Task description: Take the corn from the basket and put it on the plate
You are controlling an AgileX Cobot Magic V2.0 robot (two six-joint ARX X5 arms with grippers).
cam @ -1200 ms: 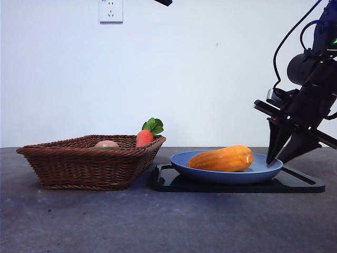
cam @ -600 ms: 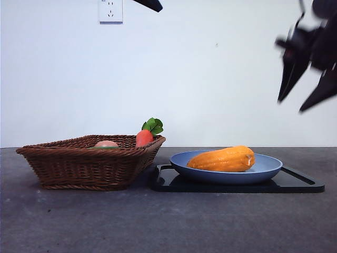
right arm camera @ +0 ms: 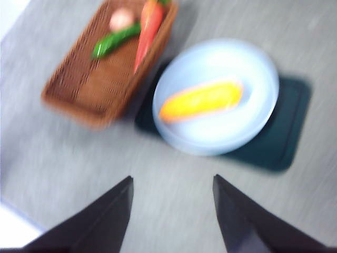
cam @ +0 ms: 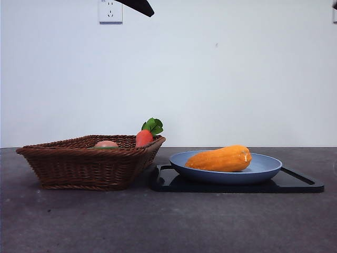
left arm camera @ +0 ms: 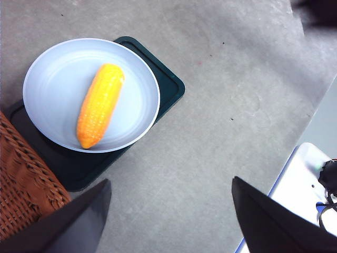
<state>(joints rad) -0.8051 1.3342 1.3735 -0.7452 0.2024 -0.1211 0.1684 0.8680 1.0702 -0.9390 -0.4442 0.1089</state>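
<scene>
The orange-yellow corn [cam: 220,158] lies on its side in the blue plate [cam: 263,172], which rests on a black tray. The left wrist view shows the corn [left arm camera: 100,104] on the plate [left arm camera: 47,71] from high above, and so does the blurred right wrist view, with corn [right arm camera: 201,99] and plate [right arm camera: 258,74]. The brown wicker basket [cam: 84,163] stands left of the plate. My left gripper [left arm camera: 171,208] hangs open high over the table. My right gripper [right arm camera: 172,208] is open too, high above the scene and holding nothing.
In the basket lie a red-orange carrot with green leaves [cam: 146,134], a pinkish round item [cam: 106,143] and a green vegetable [right arm camera: 115,40]. The black tray [cam: 295,183] sits under the plate. A wall socket [cam: 110,10] is on the back wall.
The right arm rose from beside the plate and left the front view at the upper right. The corn stays on the plate. The dark tip at the top has crept slightly left.
</scene>
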